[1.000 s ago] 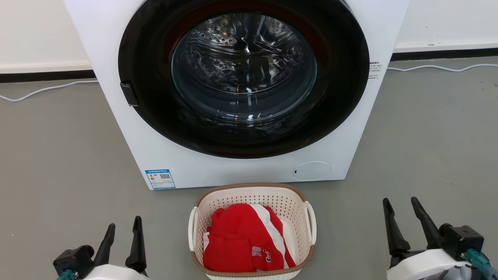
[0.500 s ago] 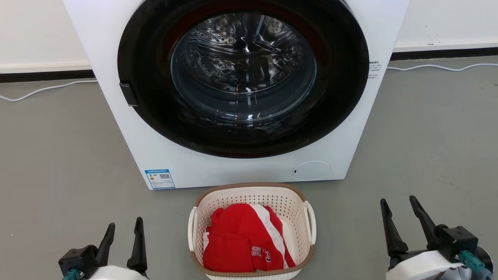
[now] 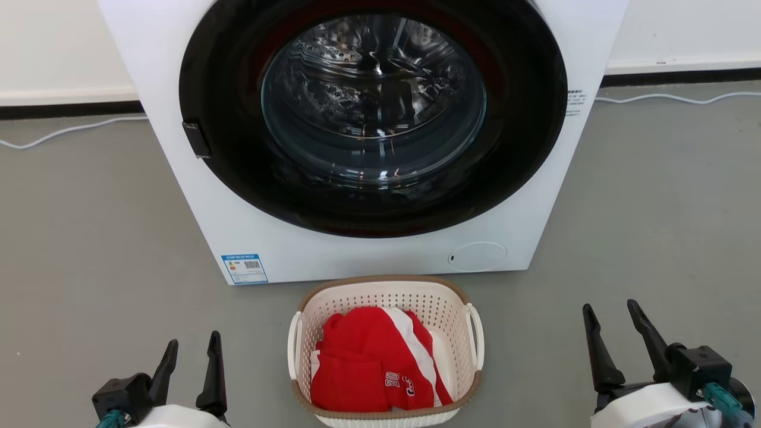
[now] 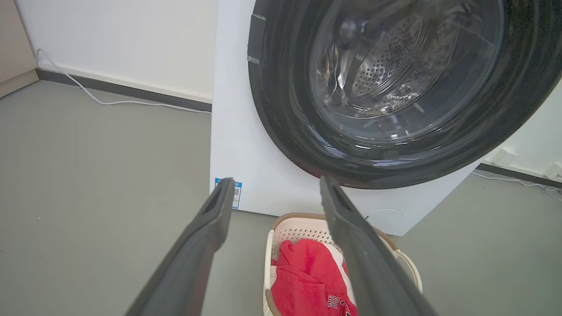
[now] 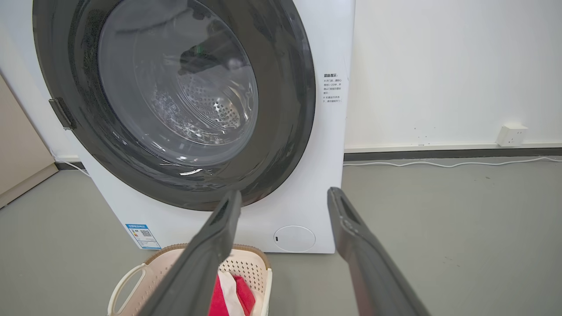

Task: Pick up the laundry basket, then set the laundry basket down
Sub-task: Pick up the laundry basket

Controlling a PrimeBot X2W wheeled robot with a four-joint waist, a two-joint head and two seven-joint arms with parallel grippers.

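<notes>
Grey floor: laundry basket, washer, QR label

One washer, one laundry basket with two white loop handles. Two tools, a left tool and a right tool. One blue label.

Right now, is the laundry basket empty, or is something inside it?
Not empty. The laundry basket stands upright on the floor and holds a red garment with a white stripe.
</notes>
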